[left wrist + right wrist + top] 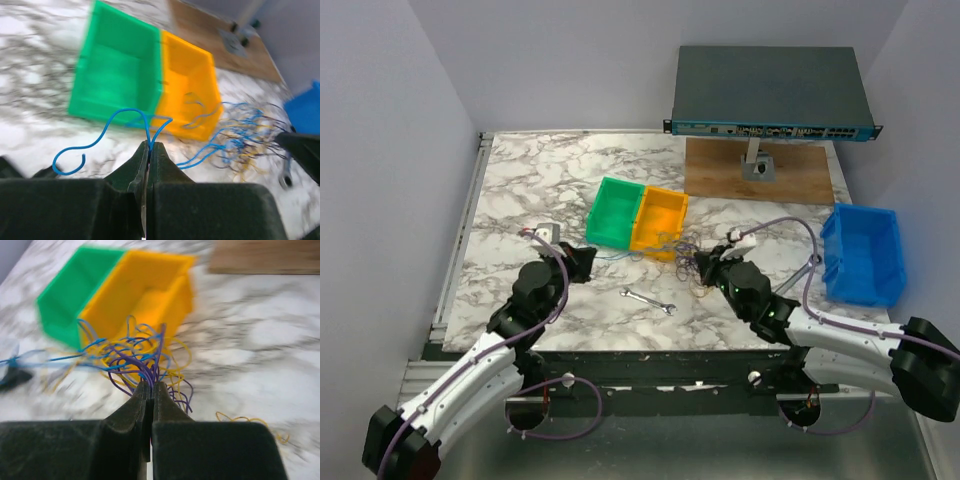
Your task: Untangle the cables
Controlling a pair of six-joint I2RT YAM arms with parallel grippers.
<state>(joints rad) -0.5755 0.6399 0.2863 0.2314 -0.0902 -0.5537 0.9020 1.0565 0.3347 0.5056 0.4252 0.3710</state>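
Near the middle of the table (520, 180), on the near-edge side of the orange bin (660, 215), the cables (680, 255) form a loose nest of thin loops between the arms. The left gripper (149, 145) has its jaws clenched on one blue wire (115, 125) that trails back to the bunch. The right gripper (151, 384) has its jaws pinched shut on purple and blue strands of the nest. The wires look light, limp yet springy, and prone to snagging, so a single strand near a free end, drawn out gently, seems the best hold.
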